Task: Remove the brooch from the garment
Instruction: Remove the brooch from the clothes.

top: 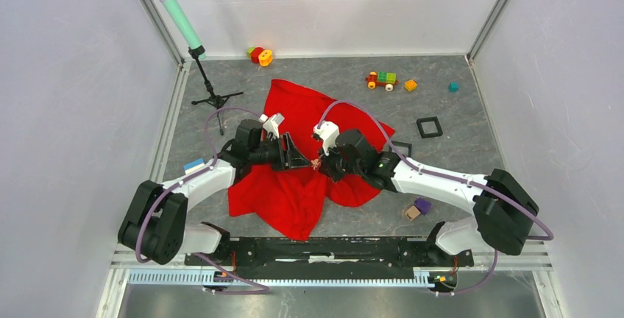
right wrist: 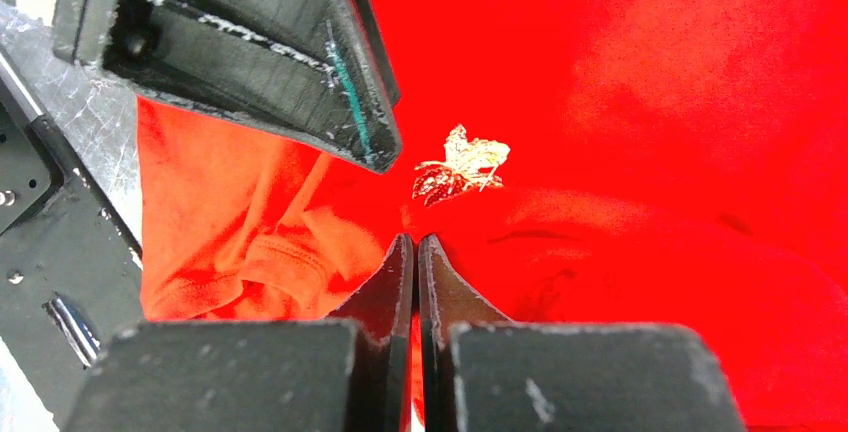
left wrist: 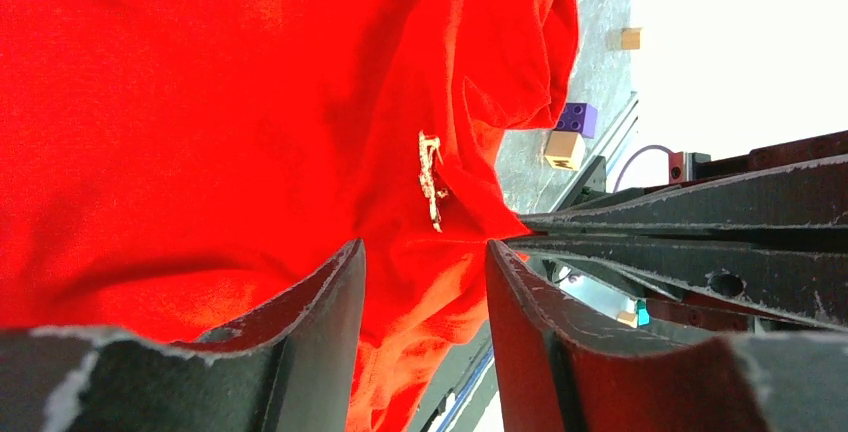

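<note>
the brooch (right wrist: pixel 462 164) sits on a raised fold of the garment (right wrist: pixel 650 72), just beyond the clenched tips of the right end effector (right wrist: pixel 415 247) (the nearer one); the left end effector (left wrist: pixel 425 252), jaws apart, faces it from the opposite side.

Grey table (top: pixel 471 112), strewn.
Red garment (top: pixel 294 200) at centre; tripod stand (top: pixel 213 99) upper left; toy blocks (top: pixel 382 79) upper right; black square frame (top: pixel 429 126) right of centre.

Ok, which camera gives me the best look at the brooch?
Right wrist: the brooch is close, sharp, its jagged outline clear against the garment. Left wrist shows it smaller and sideways; top external shows only a tiny speck.
</note>
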`<state>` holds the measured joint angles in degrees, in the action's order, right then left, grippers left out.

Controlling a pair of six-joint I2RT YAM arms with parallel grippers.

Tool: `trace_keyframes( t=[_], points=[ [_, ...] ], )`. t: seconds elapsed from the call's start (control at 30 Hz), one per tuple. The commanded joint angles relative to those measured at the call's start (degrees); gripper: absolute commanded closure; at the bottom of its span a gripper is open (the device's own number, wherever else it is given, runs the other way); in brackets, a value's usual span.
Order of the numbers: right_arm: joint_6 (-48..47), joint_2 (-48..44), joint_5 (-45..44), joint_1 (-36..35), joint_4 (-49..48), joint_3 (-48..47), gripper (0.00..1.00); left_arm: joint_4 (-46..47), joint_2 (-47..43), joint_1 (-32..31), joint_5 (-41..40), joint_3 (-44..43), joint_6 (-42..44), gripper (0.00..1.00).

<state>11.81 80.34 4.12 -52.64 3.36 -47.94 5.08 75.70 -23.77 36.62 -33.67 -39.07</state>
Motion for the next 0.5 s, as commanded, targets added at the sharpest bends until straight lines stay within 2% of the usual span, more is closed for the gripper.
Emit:
trace_keyframes(
  t=[0.0,0.2,0.47],
  points=[
    [-1.8,-1.4,1.5,-0.9,-3.0,0.5,1.0,2.8,-0.8,-0.2,1.7,-0.9,-2.1,0.48],
    [-1.9,-1.0,1.9,-1.3,-4.7,0.7,1.0,3.6,3.6,-0.6,0.9,-2.6,-3.5,0.57],
    [-2.2,-0.6,2.1,-1.7,-4.7,0.8,1.0,7.6,8.8,-1.8,2.9,-4.7,-5.2,0.64]
  ],
)
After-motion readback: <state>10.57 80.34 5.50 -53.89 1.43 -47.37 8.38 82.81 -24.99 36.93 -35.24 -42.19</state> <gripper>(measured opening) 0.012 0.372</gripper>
